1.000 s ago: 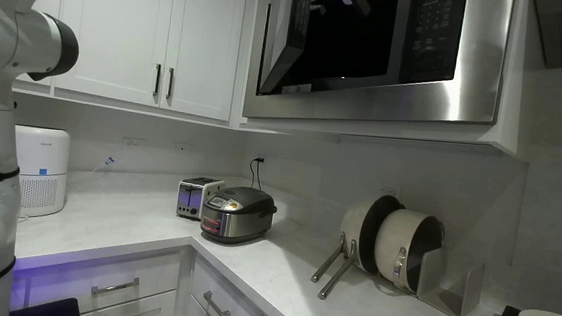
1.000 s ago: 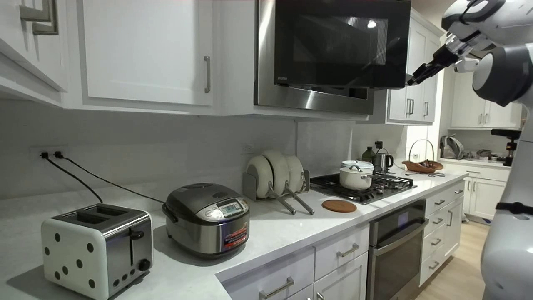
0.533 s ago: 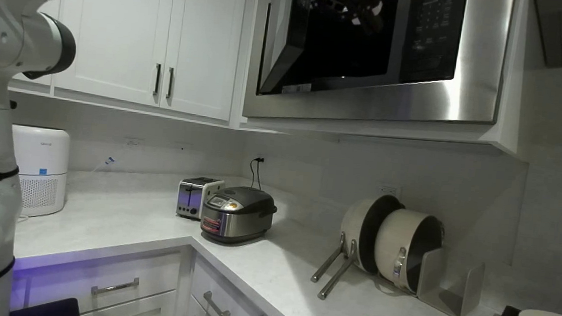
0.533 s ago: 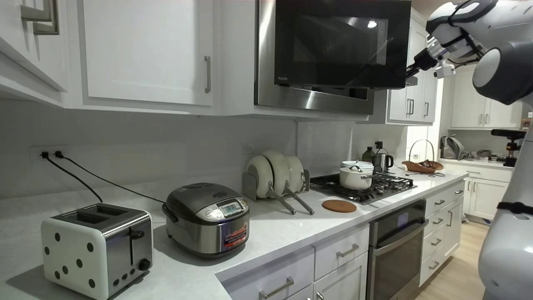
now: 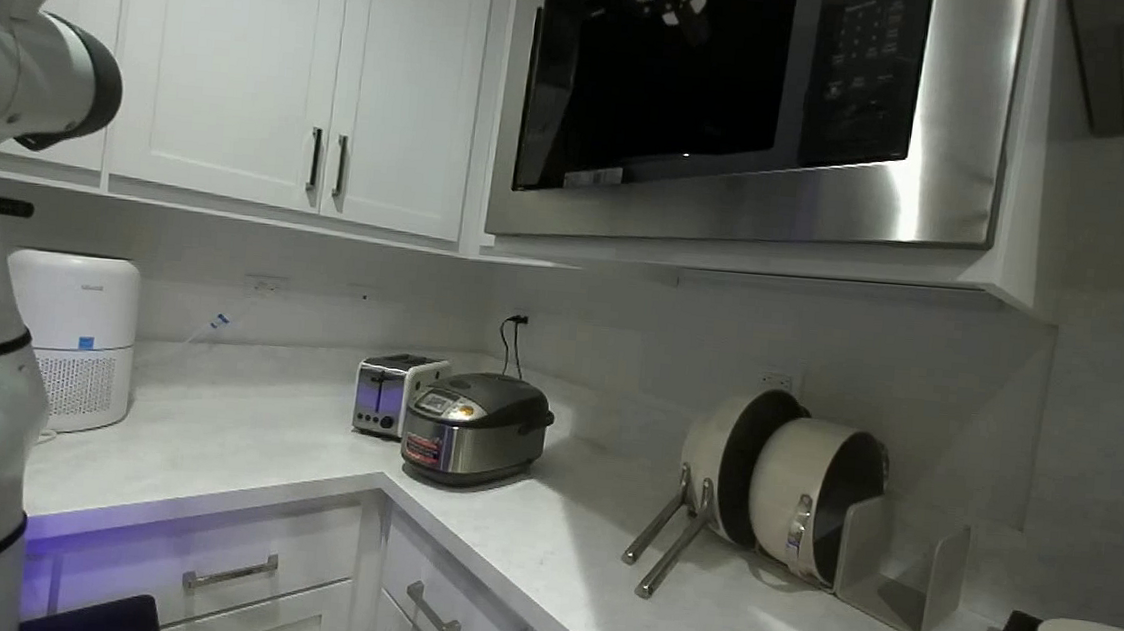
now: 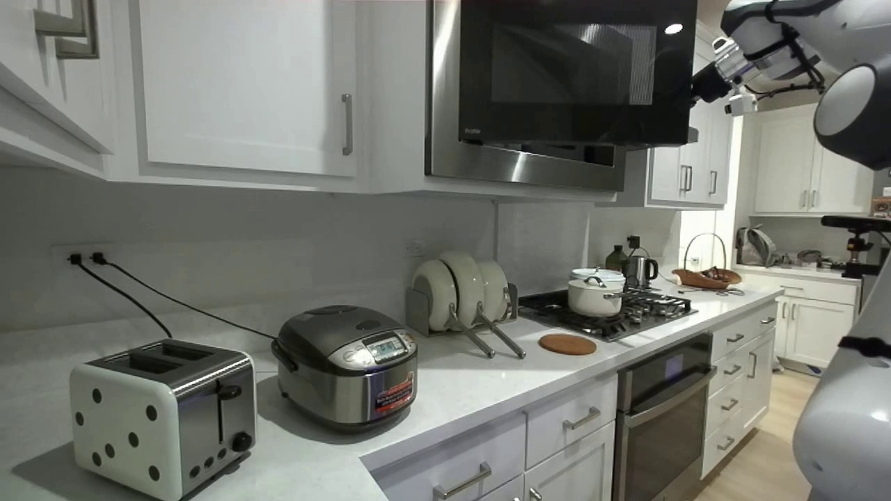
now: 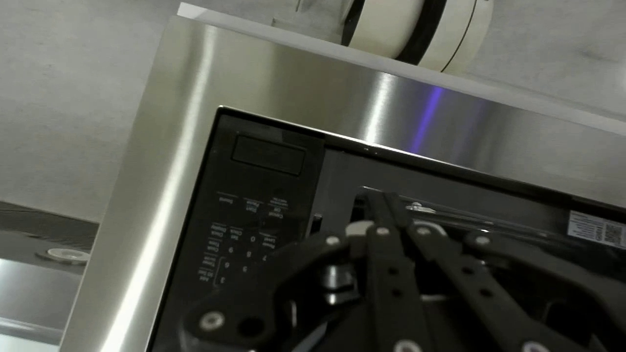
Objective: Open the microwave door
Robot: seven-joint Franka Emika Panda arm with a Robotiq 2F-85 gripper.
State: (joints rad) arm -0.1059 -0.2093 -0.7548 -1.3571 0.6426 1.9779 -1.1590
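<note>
So, the door [image 6: 578, 69] is up around 1 o'clock in an exterior view, standing part-way off the steel frame [image 6: 515, 165] with its free edge at 3 o'clock, and my guess is the gripper [image 7: 384, 195] is tucked behind that edge so it can shove the door wider from the inside. The fingers [image 7: 375, 211] are pressed together, nothing visible between them, keypad [image 7: 244, 210] at their 9 o'clock in the wrist view, but I can't tell if they're touching the door.
</note>
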